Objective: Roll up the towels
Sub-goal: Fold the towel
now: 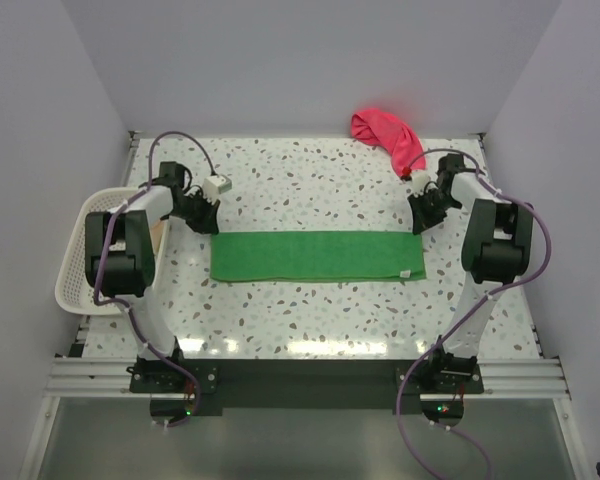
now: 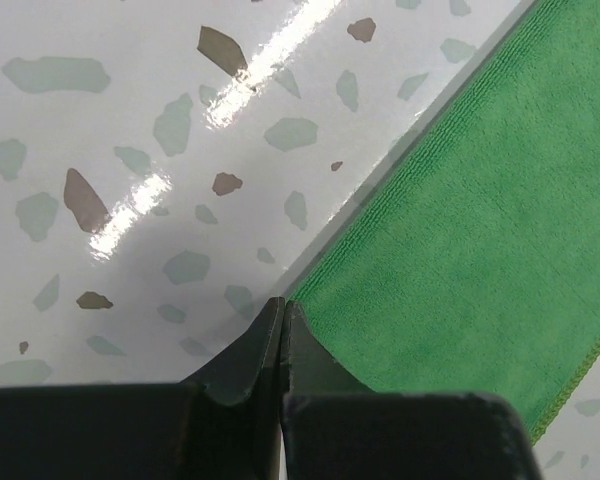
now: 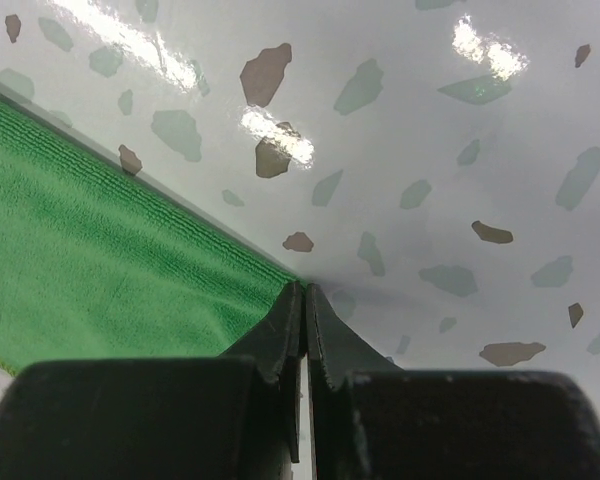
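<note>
A bright green towel [image 1: 315,256] lies flat as a long folded strip across the middle of the table. My left gripper [image 1: 206,220] is down at its far left corner, and in the left wrist view its jaws [image 2: 282,303] are closed on that corner of the green towel [image 2: 480,220]. My right gripper [image 1: 421,224] is at the far right corner, jaws [image 3: 305,287] closed on the edge of the green towel [image 3: 90,250]. A pink-red towel [image 1: 388,138] lies crumpled at the back right. A pale peach strip [image 1: 159,233] shows behind the left arm.
A white mesh basket [image 1: 78,272] stands at the left table edge beside the left arm. Grey walls close in the table at the back and both sides. The speckled tabletop [image 1: 310,190] runs between the green towel and the back wall.
</note>
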